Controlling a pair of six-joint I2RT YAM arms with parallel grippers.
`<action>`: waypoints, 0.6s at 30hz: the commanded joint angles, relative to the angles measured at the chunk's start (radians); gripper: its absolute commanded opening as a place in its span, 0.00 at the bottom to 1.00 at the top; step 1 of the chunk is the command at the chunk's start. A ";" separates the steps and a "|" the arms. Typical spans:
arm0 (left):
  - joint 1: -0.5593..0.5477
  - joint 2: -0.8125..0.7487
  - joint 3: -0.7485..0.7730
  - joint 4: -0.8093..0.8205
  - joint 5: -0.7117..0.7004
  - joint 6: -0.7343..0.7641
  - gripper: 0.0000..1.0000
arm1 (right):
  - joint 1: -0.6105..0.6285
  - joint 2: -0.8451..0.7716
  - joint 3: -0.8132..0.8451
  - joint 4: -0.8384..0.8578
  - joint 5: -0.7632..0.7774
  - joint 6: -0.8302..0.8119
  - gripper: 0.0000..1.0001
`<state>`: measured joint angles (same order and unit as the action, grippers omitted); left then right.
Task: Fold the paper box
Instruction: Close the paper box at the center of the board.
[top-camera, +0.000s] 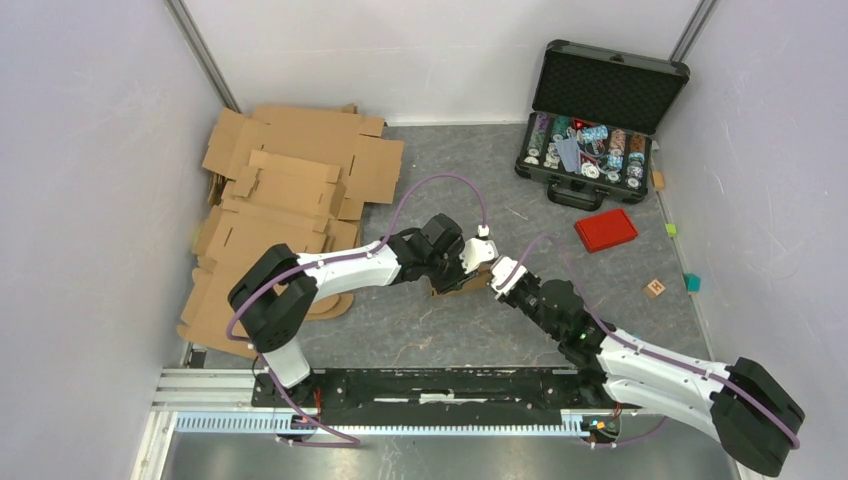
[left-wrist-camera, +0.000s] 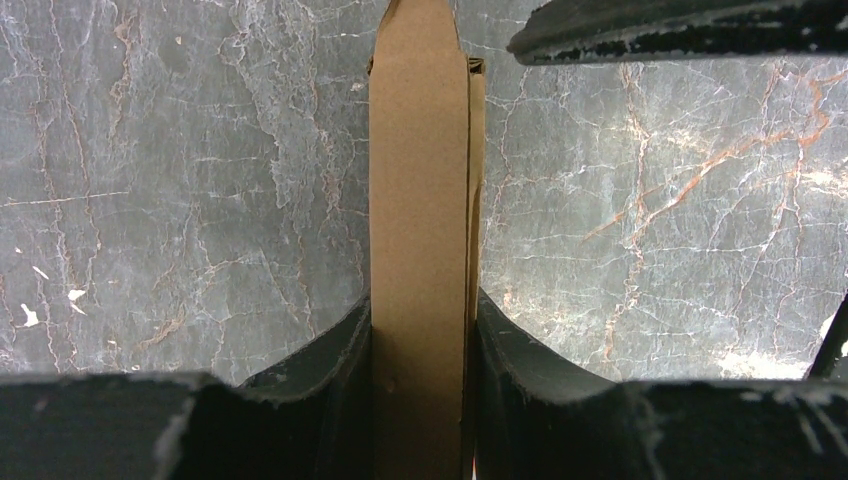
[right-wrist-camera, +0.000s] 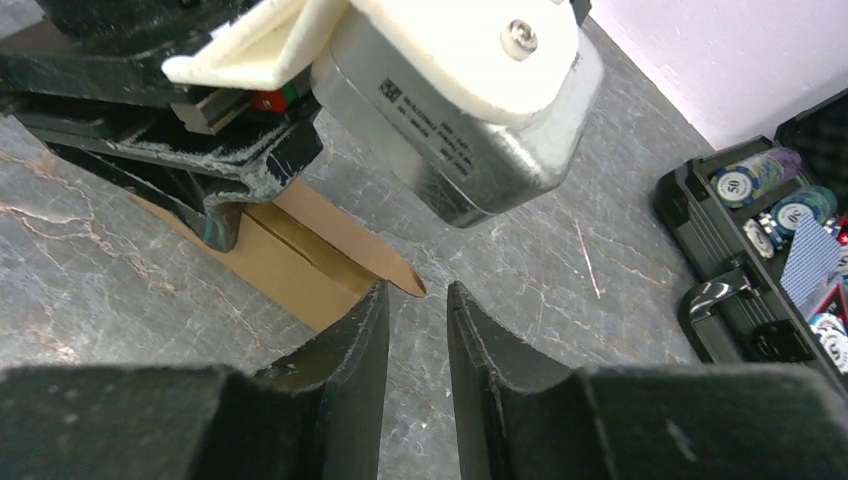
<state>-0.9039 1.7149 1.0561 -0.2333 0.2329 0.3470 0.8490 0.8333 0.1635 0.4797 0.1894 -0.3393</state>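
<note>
Near the middle of the table (top-camera: 450, 335), well off every edge: paper box (left-wrist-camera: 420, 200), pinched flat between left gripper (left-wrist-camera: 420, 325) fingers (left-wrist-camera: 335, 360), lower end cut off, mostly hidden from above. Just beside its tip, right gripper (right-wrist-camera: 417, 300) fingers slightly parted, empty.

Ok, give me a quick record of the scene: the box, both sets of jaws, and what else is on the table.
paper box: brown, low over the grey table, pointed flap toward the right jaws
left jaws: shut on the paper box
right jaws: apart, nothing between them, just short of the flap tip
far right: open black case of poker chips, red lid nearer
far left: pile of flat cardboard sheets
</note>
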 joint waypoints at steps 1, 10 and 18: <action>-0.003 0.002 0.014 -0.032 -0.010 -0.011 0.20 | 0.002 -0.011 -0.018 0.022 0.025 -0.066 0.33; -0.003 0.028 0.040 -0.072 0.038 0.009 0.20 | 0.002 0.004 -0.112 0.200 -0.048 -0.165 0.34; -0.003 0.019 0.039 -0.085 0.044 0.024 0.20 | 0.003 0.027 -0.096 0.257 -0.070 -0.186 0.34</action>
<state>-0.9035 1.7248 1.0763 -0.2592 0.2447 0.3489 0.8490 0.8459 0.0631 0.6479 0.1547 -0.4896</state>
